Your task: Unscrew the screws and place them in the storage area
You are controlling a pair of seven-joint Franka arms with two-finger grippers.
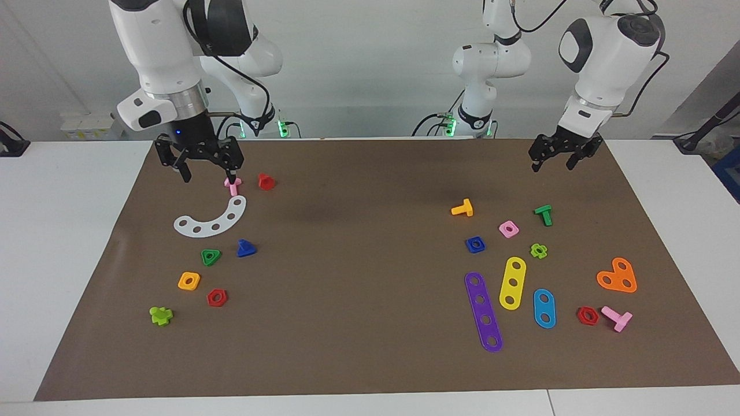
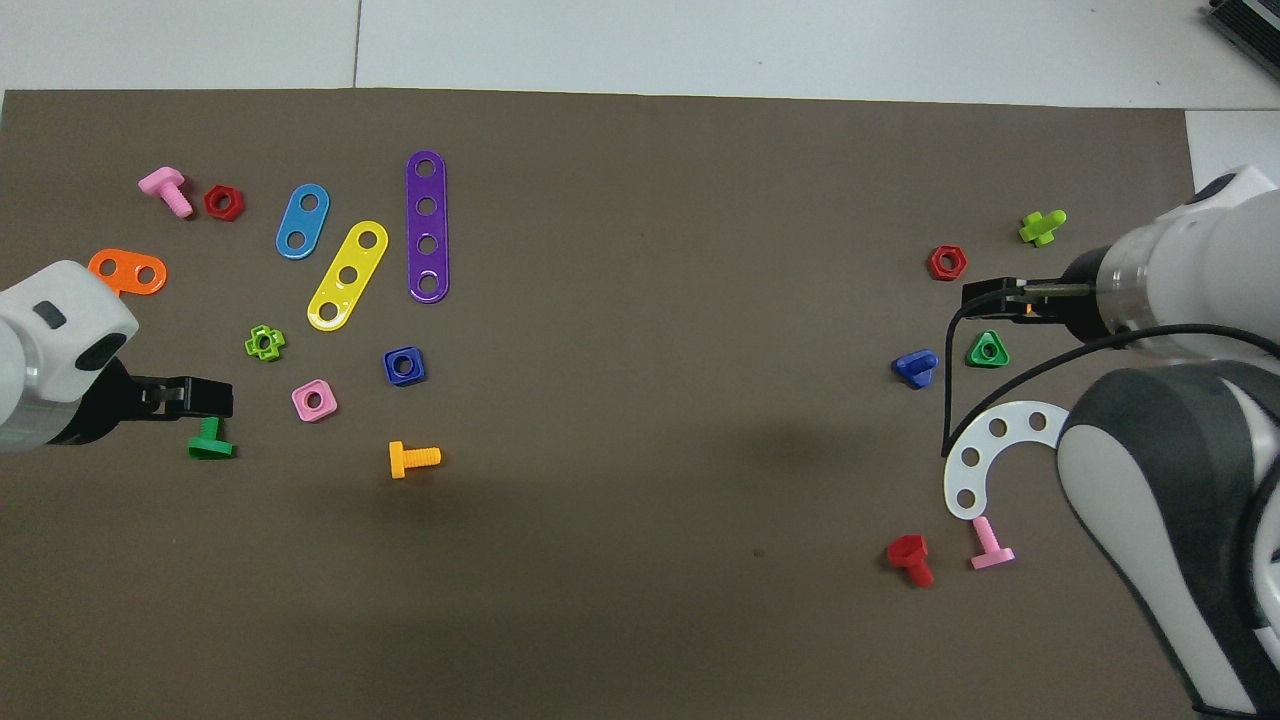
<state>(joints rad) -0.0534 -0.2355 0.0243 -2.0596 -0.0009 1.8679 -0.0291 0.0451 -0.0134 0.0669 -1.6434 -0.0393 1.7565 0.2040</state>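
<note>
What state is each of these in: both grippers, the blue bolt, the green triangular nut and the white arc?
Right gripper: open, empty, in the air.
Left gripper: open, empty, moving in the air.
Blue bolt: loose on the mat, screwed into nothing.
Green nut: lying flat, hole empty.
White arc: lying flat, holes empty.
</note>
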